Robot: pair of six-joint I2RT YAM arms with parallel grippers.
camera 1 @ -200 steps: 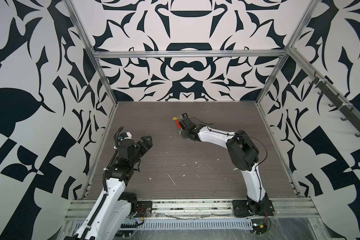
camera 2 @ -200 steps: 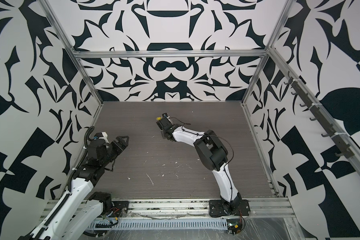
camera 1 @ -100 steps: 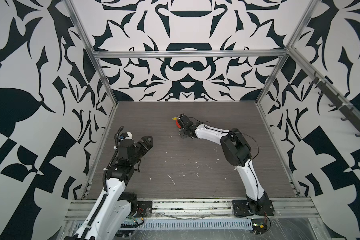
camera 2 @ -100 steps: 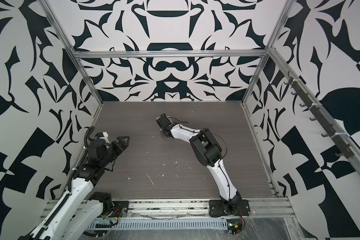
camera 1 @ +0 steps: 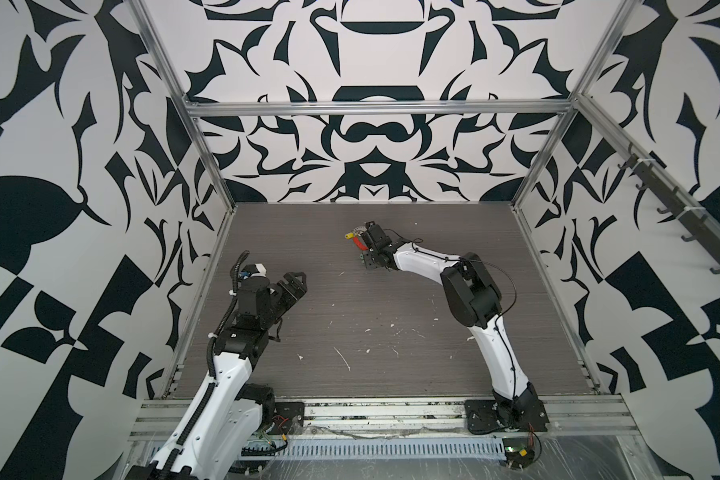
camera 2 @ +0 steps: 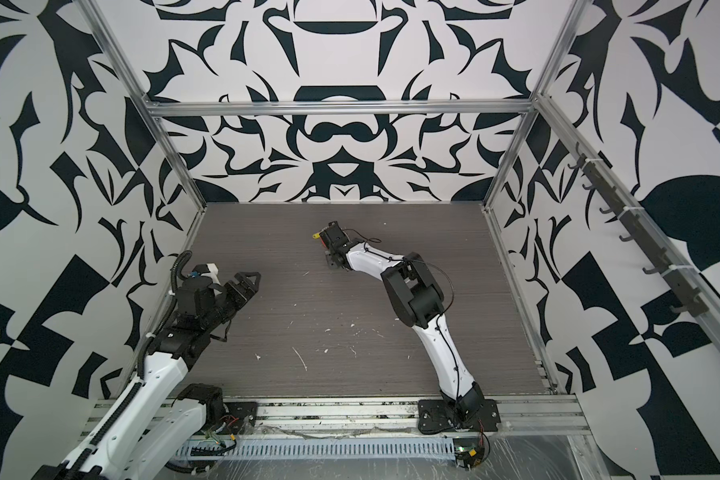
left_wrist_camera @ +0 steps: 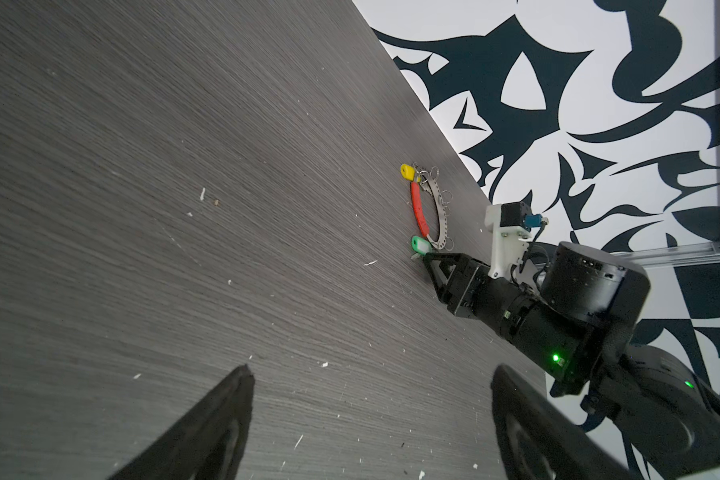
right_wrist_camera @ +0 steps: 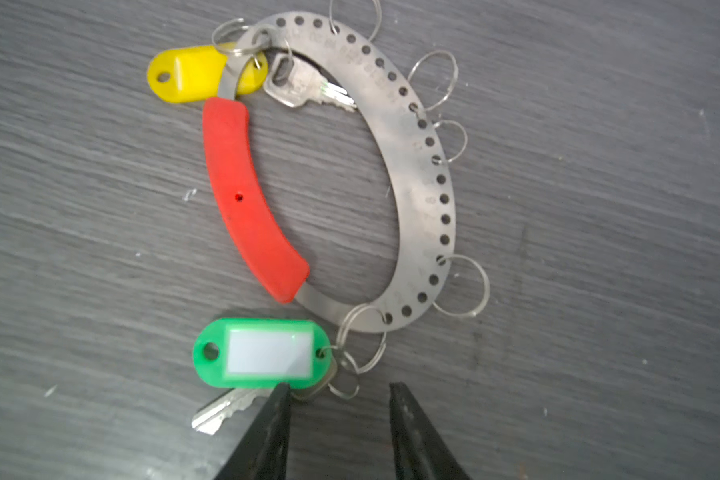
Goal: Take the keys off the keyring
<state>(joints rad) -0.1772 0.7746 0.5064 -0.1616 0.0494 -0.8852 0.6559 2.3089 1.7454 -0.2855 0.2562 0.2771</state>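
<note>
**Right jaws let go at the green-tagged key; nothing is off the ring yet**

The right gripper (right_wrist_camera: 338, 390) was closed a second ago. Its jaws now stand partly apart and hold nothing. One fingertip (right_wrist_camera: 281, 395) lies over the head of the green-tagged key (right_wrist_camera: 225, 409), and the other rests on bare table (camera 1: 391, 299). The arm's elbow has drawn in, and the keyring (right_wrist_camera: 408, 141) lies a little farther back than a second ago. It sits flat on the far middle of the table, just ahead of the right gripper and well apart from the left gripper (left_wrist_camera: 373, 370). The left gripper hovers wide open and empty over its own side of the table.

For the task, this reads as a release or a reset before a fresh pinch, not progress, since both keys are still linked to the ring.

Counted in the right wrist view:
- One keyring, a flat perforated metal band with one red sleeve (right_wrist_camera: 242, 199) along one arc.
- Two keys: the green-tagged one, and the yellow-tagged key (right_wrist_camera: 304, 89) lying inside the loop.
- Two plastic tags: the green tag (right_wrist_camera: 267, 353) and the yellow tag (right_wrist_camera: 192, 72).
- Four bare split rings (right_wrist_camera: 433, 79) along the band's outer edge.
- More small rings link each key, but the cluster by the green tag overlaps too much to count with certainty.
</note>
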